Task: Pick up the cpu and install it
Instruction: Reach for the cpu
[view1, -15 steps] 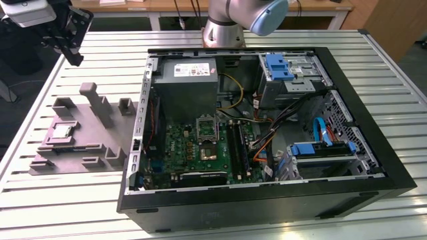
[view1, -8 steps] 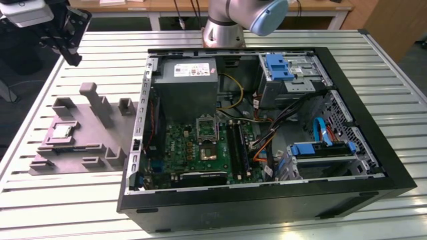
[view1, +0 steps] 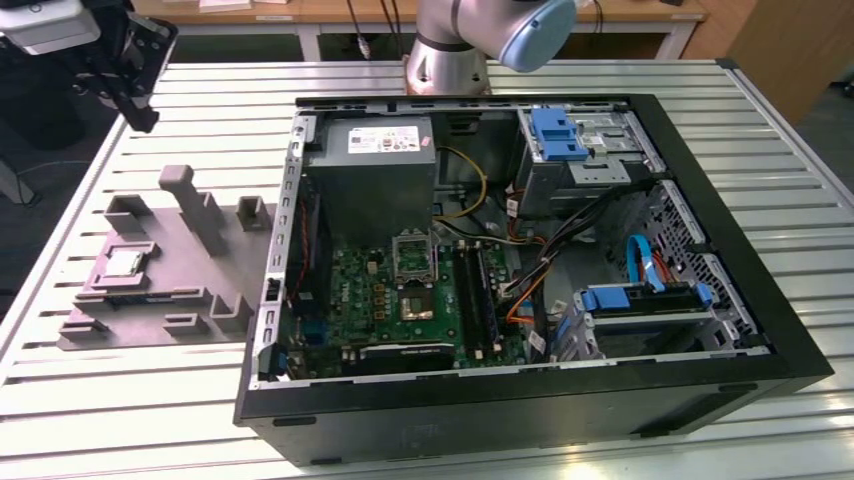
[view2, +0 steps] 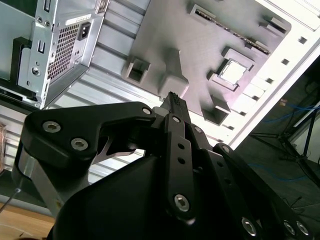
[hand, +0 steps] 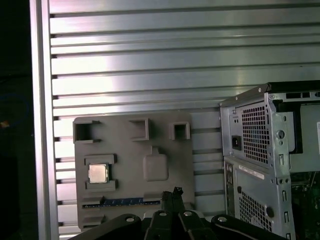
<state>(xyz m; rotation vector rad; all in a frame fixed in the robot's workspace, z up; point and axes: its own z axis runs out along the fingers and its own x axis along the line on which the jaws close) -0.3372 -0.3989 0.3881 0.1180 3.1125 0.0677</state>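
The cpu (view1: 124, 262) (view2: 232, 72) (hand: 98, 173), a small silvery square chip, lies flat in a recess of the grey fixture plate (view1: 180, 290) (hand: 165, 145) on the exterior view's left. My gripper (view1: 139, 118) (view2: 173, 98) (hand: 175, 192) hangs high above the table, over the far end of the fixture plate and well apart from the cpu. Its black fingertips are pressed together with nothing between them. The metal-framed socket (view1: 414, 258) sits on the green motherboard inside the open computer case (view1: 747, 290).
The case holds a grey power supply (view1: 380, 170), drive cages with blue parts (view1: 561, 135), and loose cables (view1: 561, 260). Upright posts (view1: 198, 205) rise from the fixture plate, and a blue strip (hand: 125, 201) lies in one of its slots. The slatted metal table (view1: 134, 400) ends at the exterior view's left.
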